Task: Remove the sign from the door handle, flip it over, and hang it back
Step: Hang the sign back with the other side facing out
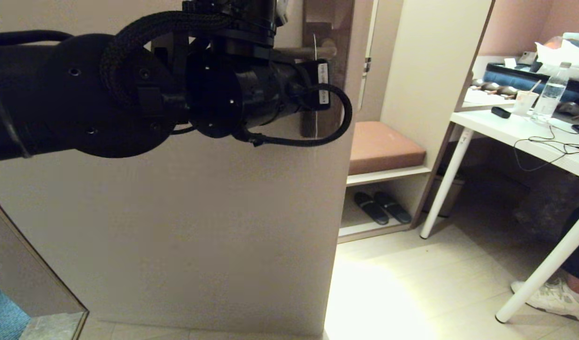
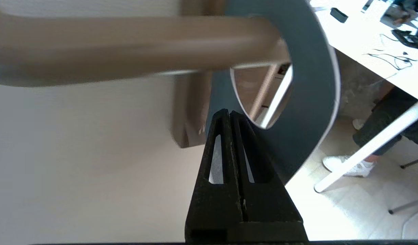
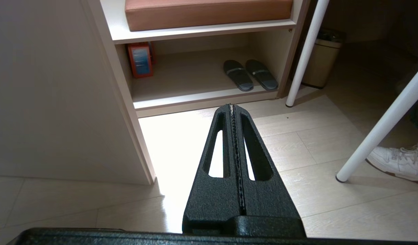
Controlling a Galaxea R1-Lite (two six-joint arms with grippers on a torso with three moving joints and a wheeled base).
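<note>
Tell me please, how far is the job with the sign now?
The sign hangs on the door handle, slate-blue face toward the left gripper, which is shut by its hole. Whether it was turned already cannot be told. Right gripper is idle, shut.

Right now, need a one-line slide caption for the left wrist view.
Left gripper, fingers shut on the slate-blue sign, whose round hole is threaded on the brown door handle.
</note>
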